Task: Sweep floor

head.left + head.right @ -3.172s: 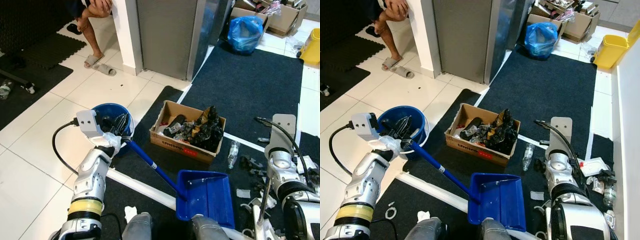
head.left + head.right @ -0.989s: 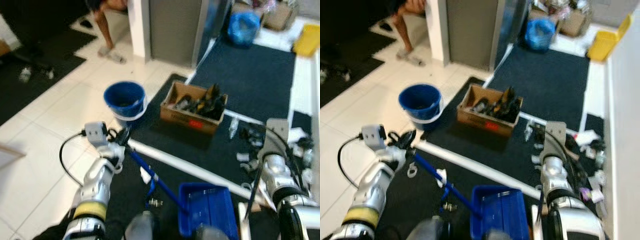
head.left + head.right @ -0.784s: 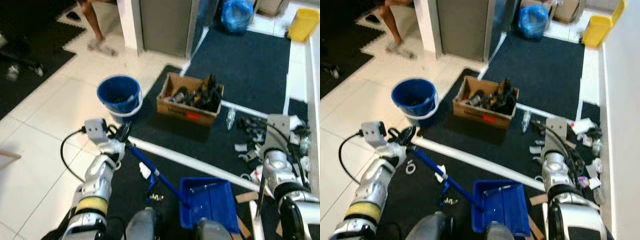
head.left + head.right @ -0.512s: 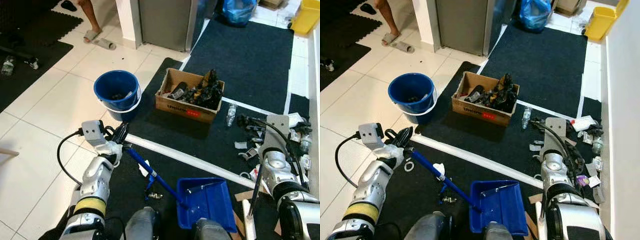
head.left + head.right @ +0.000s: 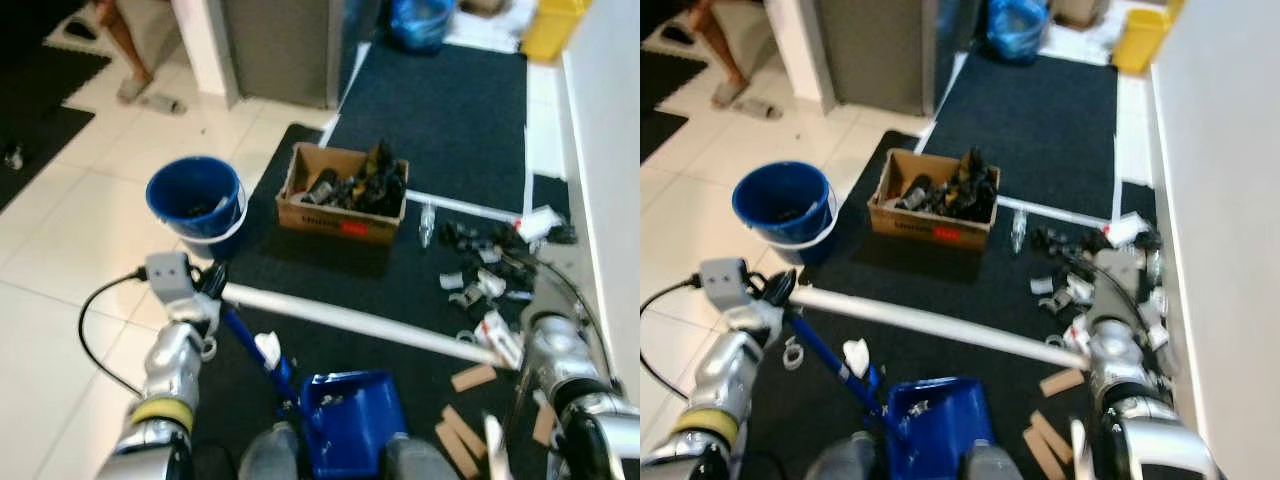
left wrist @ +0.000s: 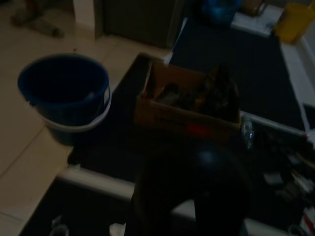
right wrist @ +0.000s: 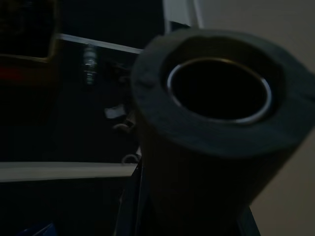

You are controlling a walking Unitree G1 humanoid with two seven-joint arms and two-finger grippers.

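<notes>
Gripping dustpan handle (image 5: 250, 355), left gripper (image 5: 212, 285) above the floor, forearm angled forward.

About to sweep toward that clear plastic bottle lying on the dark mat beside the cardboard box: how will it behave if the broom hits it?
The clear plastic bottle looks empty, so probably light. It lies on its side, so a push would likely roll or skid it across the dark mat rather than tip it. Thin plastic probably dents, not breaks.

blue bucket (image 6: 63, 88), cardboard box (image 6: 189, 105) (both dim)
</notes>
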